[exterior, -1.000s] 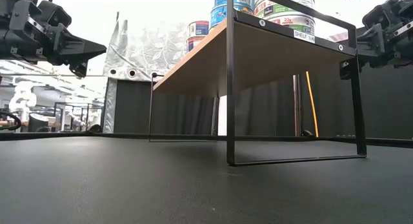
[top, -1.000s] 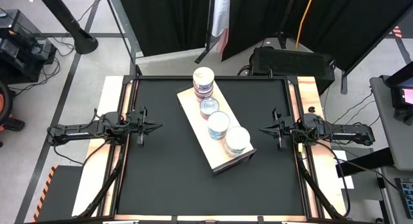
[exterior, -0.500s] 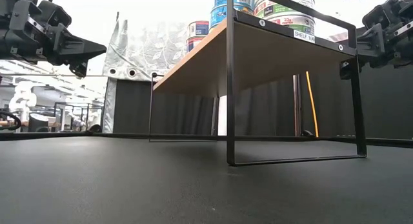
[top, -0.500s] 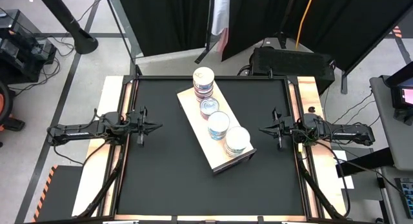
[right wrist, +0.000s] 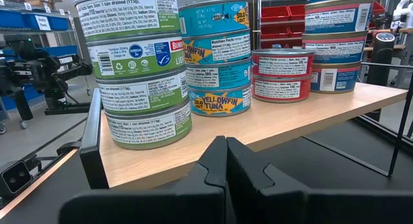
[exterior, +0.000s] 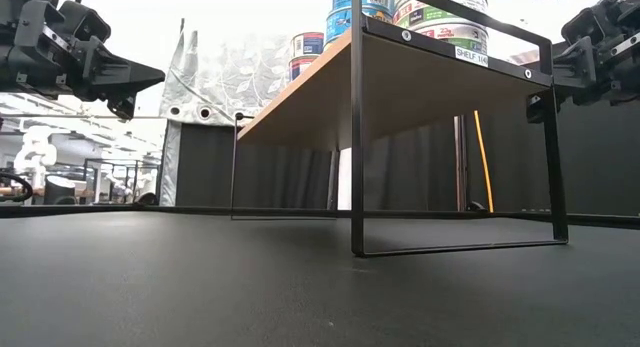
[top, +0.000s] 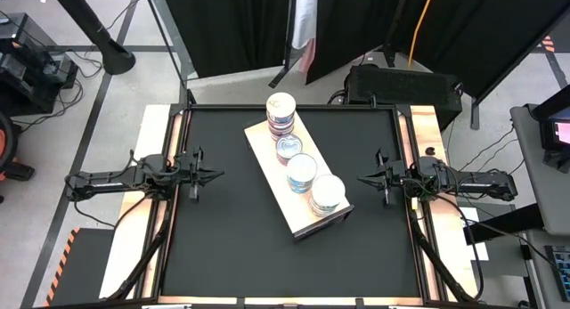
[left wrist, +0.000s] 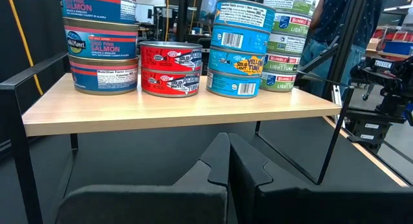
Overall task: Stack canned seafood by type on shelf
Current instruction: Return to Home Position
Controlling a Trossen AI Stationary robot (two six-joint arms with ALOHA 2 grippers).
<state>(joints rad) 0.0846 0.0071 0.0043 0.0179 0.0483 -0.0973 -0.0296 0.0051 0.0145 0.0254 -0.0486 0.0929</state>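
The shelf (top: 283, 195), a pale wood board on a black wire frame (exterior: 356, 137), stands slantwise on the black table's middle. The canned seafood stands on it in stacks by kind. They are pink salmon tins (left wrist: 103, 43) at the far end, red tins (left wrist: 171, 70), teal yellowfin tins (left wrist: 239, 46), and green-labelled light tuna tins (right wrist: 139, 69) at the near end. My left gripper (top: 220, 174) hovers shut at the table's left edge, pointing level at the shelf. My right gripper (top: 361, 177) hovers shut at the right edge, facing it too. Neither holds anything.
Bare black tabletop (top: 223, 247) lies around the shelf and under it. Copper-coloured rails (top: 169, 140) run along the left and right table edges. Black curtains and a stand (top: 383, 77) are behind the far edge.
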